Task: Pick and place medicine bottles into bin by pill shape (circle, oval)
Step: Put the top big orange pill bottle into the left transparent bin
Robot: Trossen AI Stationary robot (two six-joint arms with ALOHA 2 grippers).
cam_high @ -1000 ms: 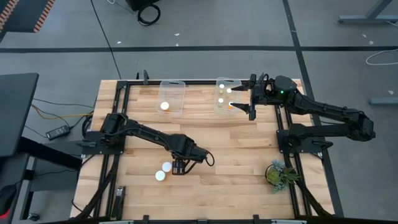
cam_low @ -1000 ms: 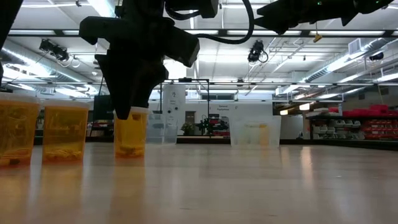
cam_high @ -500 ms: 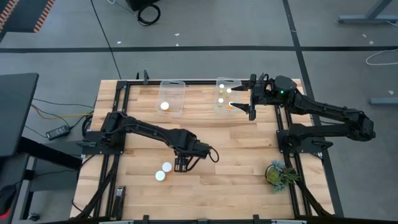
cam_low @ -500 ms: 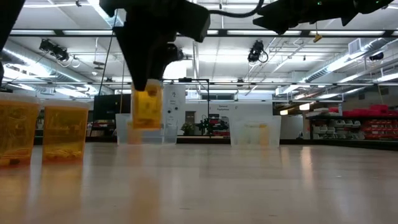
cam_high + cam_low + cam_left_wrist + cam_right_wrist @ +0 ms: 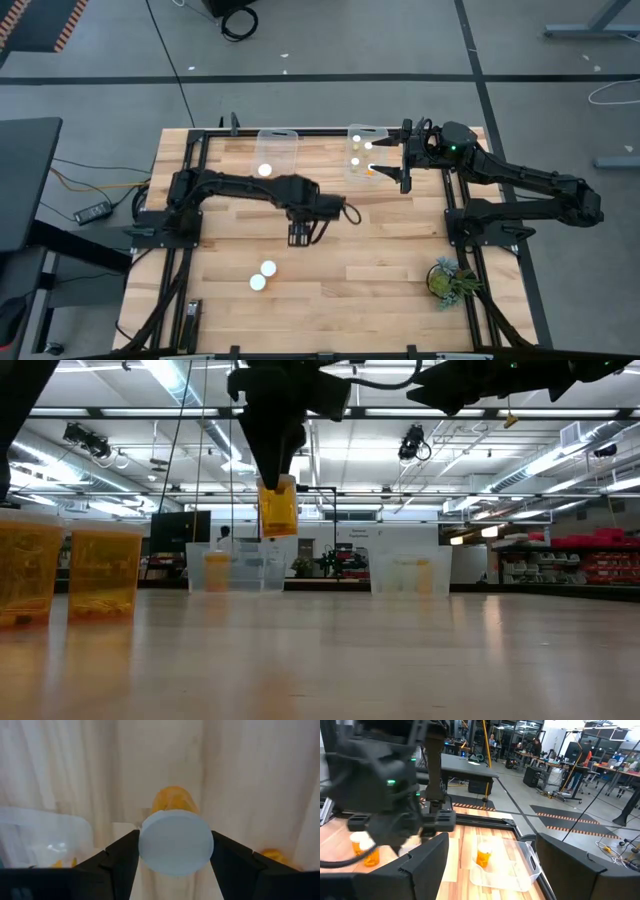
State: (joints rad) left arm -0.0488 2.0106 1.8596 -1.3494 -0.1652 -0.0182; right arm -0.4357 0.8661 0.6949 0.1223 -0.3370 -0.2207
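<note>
Evidently light and rigid, the medicine bottle hangs cap-gripped in the left end effector, likely slippery; right end effector gapes.

High cam: slanting down, far enough to take in the whole table and both arms. Low cam: tabletop height, level, facing the room behind. Left wrist cam: close, looking past its fingers at the bottle between them — same bottle in the low view. Right wrist cam faces the left bin, shared with the high view.
</note>
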